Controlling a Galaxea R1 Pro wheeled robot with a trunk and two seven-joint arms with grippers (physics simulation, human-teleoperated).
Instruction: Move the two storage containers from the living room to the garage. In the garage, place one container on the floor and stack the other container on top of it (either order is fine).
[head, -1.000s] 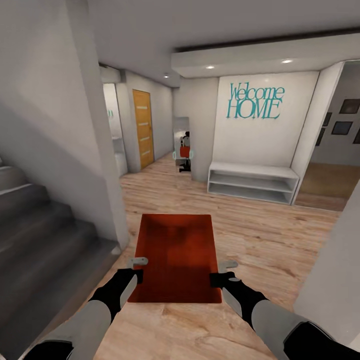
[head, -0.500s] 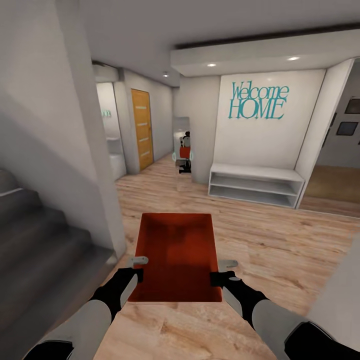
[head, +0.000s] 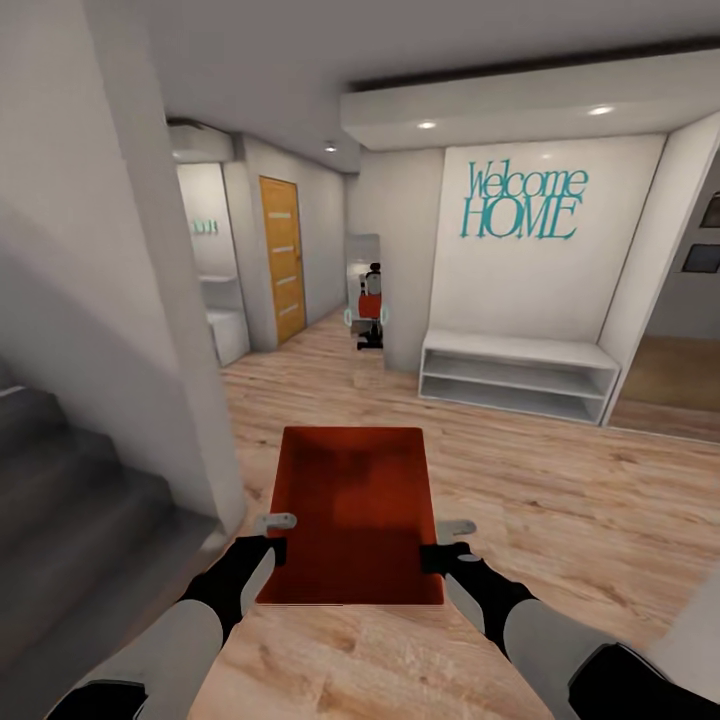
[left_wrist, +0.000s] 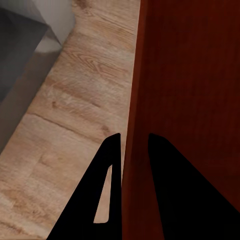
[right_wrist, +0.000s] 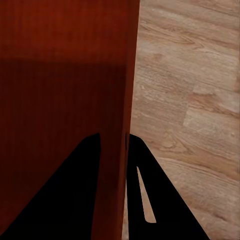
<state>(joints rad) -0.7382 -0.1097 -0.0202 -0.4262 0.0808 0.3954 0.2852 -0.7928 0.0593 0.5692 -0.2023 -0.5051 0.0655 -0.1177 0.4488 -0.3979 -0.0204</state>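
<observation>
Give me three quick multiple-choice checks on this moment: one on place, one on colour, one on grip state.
1. Where does the stair lie?
A. on the robot's left
B. on its right
C. behind the bench

2. What colour is the wall lettering?
A. gold
B. teal
C. black

3. How is the container held?
A. by the left hand alone
B. resting on the floor
C. by both hands, one on each side wall

Answers:
1 A: the grey stair shows at the head view's left.
2 B: the lettering above the white bench is teal.
3 C: the left hand and right hand each pinch a side wall of the container, with a finger on either side of the wall in the wrist views.
</observation>
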